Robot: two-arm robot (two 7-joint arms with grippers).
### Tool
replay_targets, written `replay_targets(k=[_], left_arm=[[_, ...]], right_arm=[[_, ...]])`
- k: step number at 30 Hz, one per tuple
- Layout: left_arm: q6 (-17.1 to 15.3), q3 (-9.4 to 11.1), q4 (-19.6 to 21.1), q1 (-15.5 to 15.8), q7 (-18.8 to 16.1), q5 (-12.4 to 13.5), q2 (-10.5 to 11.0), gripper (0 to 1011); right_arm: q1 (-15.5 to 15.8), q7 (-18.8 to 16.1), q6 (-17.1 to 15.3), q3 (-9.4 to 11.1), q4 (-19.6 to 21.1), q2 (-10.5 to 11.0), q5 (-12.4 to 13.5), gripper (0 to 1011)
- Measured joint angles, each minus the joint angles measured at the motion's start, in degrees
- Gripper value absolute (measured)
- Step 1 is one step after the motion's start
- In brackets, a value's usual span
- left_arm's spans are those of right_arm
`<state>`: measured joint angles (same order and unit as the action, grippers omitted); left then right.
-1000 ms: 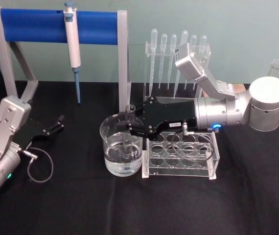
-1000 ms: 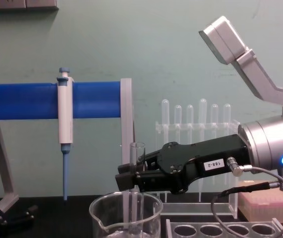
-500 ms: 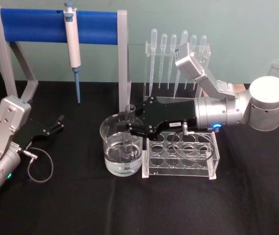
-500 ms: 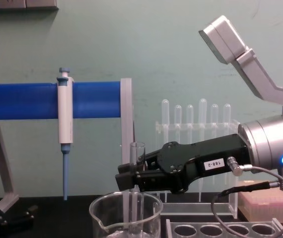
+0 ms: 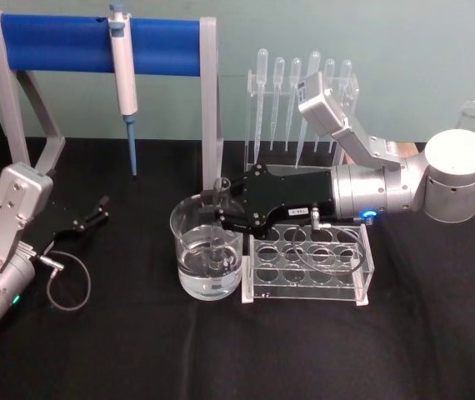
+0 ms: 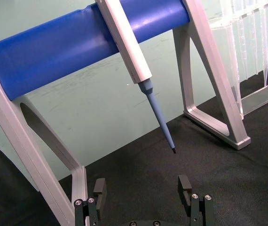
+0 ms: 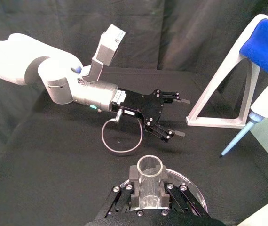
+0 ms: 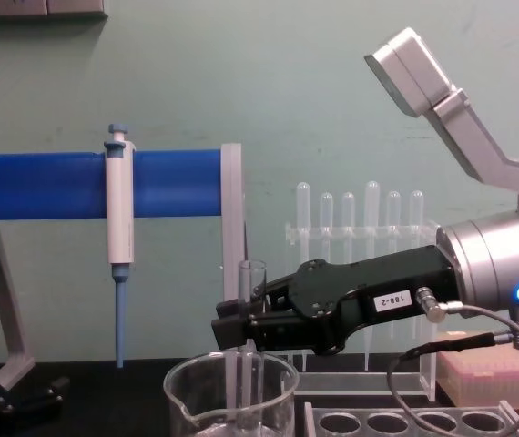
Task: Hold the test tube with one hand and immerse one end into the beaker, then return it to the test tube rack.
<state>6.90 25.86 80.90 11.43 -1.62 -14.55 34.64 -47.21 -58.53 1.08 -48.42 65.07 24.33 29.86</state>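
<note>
The test tube (image 5: 219,190) stands upright with its lower end down inside the beaker (image 5: 183,250), which holds clear liquid. My right gripper (image 5: 215,212) reaches in from the right over the beaker's rim and is shut on the tube's upper part. From the chest view, the tube's flared rim (image 8: 251,273) sticks up above the right gripper (image 8: 228,325), and its lower part runs down into the beaker (image 8: 187,387). The right wrist view looks down the tube's open mouth (image 7: 150,170). My left gripper (image 5: 100,210) rests open on the table at the left (image 6: 143,188).
A clear rack with round holes (image 5: 304,287) stands just right of the beaker, under my right arm. Behind it is a stand of pipettes (image 5: 300,92). A blue bar frame (image 5: 54,43) holding a pipettor (image 5: 122,75) stands at the back left.
</note>
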Motion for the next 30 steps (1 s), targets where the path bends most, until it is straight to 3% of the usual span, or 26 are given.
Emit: replay_targets(k=[30], left_arm=[[0.0,0.0,0.0,0.0,0.0,0.0,0.0,1000]], right_arm=[[0.0,0.0,0.0,0.0,0.0,0.0,0.0,225]])
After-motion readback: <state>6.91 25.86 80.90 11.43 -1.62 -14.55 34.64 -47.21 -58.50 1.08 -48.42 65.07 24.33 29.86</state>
